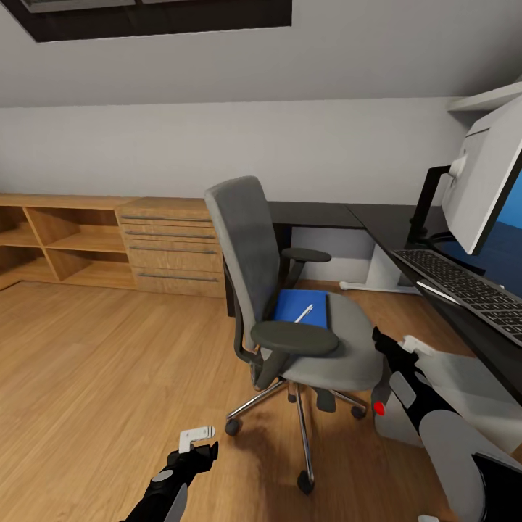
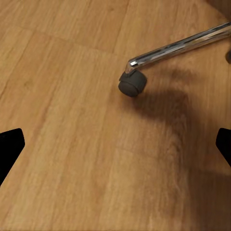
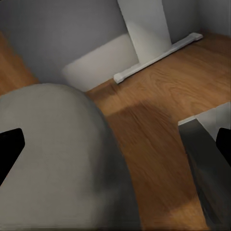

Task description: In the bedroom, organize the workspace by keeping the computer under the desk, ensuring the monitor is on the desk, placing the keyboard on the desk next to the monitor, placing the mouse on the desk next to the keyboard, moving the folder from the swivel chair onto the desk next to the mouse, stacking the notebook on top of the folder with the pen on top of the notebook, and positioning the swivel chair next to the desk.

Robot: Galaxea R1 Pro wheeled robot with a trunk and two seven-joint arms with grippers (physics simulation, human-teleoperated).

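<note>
The grey swivel chair stands on the floor just left of the black-topped desk. On its seat lies the blue folder with a white pen resting on it; I cannot tell a notebook apart from it. The monitor and keyboard sit on the desk at right. The mouse is out of view. The grey computer stands under the desk. My right gripper is open beside the seat's right edge. My left gripper is open, low over the floor near a castor.
A low light-wood cabinet with shelves and drawers runs along the back wall at left. Wood floor stretches wide to the chair's left. The desk's white leg and foot bar stand behind the chair. The chrome chair base spreads near both arms.
</note>
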